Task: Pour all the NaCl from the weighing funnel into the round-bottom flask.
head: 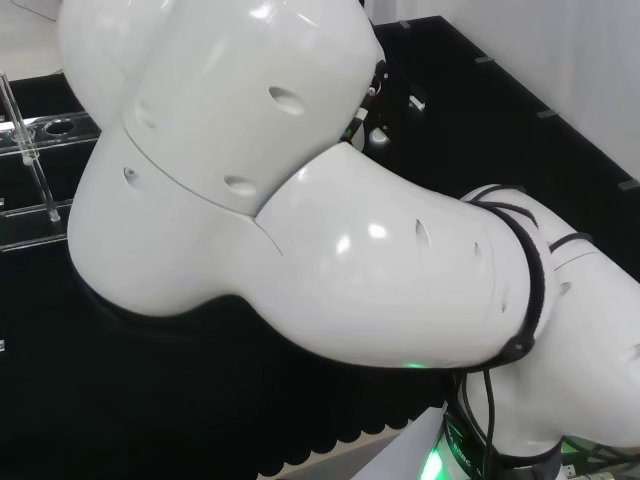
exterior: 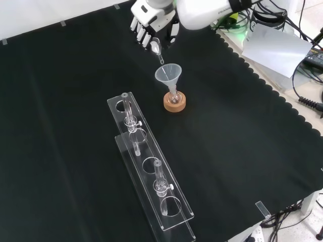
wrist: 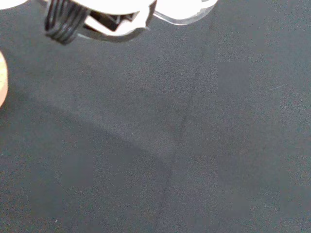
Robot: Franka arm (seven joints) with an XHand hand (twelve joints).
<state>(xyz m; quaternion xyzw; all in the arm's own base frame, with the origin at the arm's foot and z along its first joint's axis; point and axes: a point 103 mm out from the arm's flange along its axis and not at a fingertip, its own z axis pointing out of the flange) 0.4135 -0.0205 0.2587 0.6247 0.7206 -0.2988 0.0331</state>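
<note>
In the front view my hand hangs at the top of the cloth, fingers curled round a small clear weighing funnel. Its spout tilts down toward the wide mouth of a clear funnel, just above the rim. That funnel stands in the neck of a small round-bottom flask, which rests on a cork ring. The flask's contents are too small to make out. In the wrist view a blurred white part of the hand and an edge of the cork ring show over black cloth.
A long clear acrylic rack with glass tubes stands in front of the flask in the front view; it appears at the left of the head view as the rack. The arm's white links block most of the head view. Papers and cables lie off the cloth's right edge.
</note>
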